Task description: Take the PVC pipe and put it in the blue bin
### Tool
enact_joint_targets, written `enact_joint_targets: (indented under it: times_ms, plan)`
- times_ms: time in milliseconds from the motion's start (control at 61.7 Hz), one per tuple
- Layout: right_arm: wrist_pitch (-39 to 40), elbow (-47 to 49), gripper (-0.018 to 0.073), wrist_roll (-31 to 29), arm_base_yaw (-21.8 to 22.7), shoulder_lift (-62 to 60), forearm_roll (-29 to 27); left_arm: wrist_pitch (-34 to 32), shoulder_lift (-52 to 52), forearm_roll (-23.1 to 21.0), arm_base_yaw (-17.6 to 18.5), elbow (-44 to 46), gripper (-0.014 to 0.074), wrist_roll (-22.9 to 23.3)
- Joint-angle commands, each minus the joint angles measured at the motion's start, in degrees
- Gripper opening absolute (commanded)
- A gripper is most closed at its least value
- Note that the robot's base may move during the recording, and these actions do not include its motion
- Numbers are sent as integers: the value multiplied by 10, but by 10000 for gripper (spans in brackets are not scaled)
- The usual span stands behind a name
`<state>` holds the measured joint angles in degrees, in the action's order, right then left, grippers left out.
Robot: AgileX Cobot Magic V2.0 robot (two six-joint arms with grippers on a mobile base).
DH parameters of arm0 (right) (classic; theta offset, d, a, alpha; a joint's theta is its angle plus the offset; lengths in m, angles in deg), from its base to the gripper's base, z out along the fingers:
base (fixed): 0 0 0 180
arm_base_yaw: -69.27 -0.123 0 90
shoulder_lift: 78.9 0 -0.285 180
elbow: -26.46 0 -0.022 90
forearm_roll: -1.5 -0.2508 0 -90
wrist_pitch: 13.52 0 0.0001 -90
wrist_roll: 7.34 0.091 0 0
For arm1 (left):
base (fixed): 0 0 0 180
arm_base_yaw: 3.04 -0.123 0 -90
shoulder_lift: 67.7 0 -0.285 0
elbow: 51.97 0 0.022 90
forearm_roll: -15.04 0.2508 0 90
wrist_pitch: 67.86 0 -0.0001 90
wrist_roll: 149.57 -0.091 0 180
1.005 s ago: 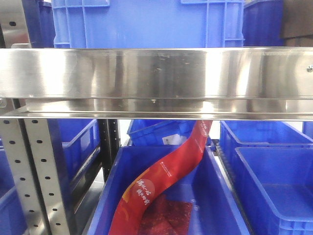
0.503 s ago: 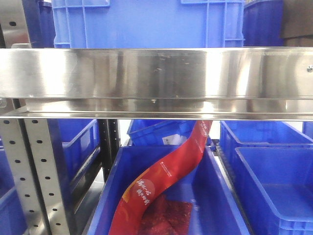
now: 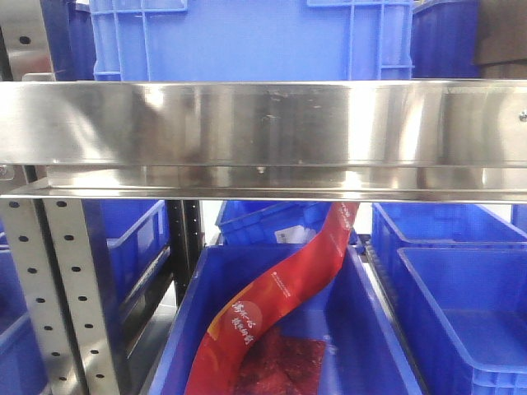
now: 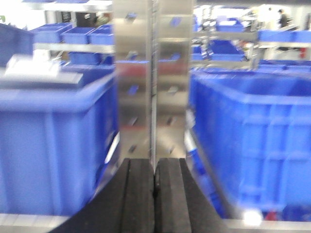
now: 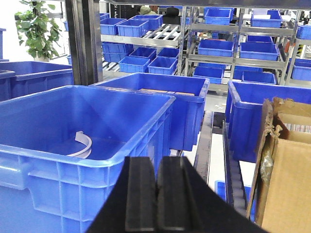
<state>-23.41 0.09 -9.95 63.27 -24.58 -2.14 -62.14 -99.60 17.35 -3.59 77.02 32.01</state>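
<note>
Both closed and empty, left pincer (image 4: 154, 194) faces steel upright (image 4: 151, 92), right pincer (image 5: 156, 199) bin rim (image 5: 97, 160).

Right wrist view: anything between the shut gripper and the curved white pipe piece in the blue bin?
Yes. The near wall of the blue bin stands between the right gripper and the pipe piece lying inside.
</note>
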Motion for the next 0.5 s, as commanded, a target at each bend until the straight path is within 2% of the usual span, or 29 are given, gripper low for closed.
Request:
enact_joint_targets:
  times_ms: [0,146,486]
  plan:
    - [9,-2,-169,-5,3,-5,4,-7,26,-1,-16,-24,-111,1]
    - [9,-2,-169,-5,3,-5,4,-6,63,-6,-44,-58,-111,1]
    - [9,-2,-169,-5,3,-5,4,-10,104,-10,-45,-152,-111,1]
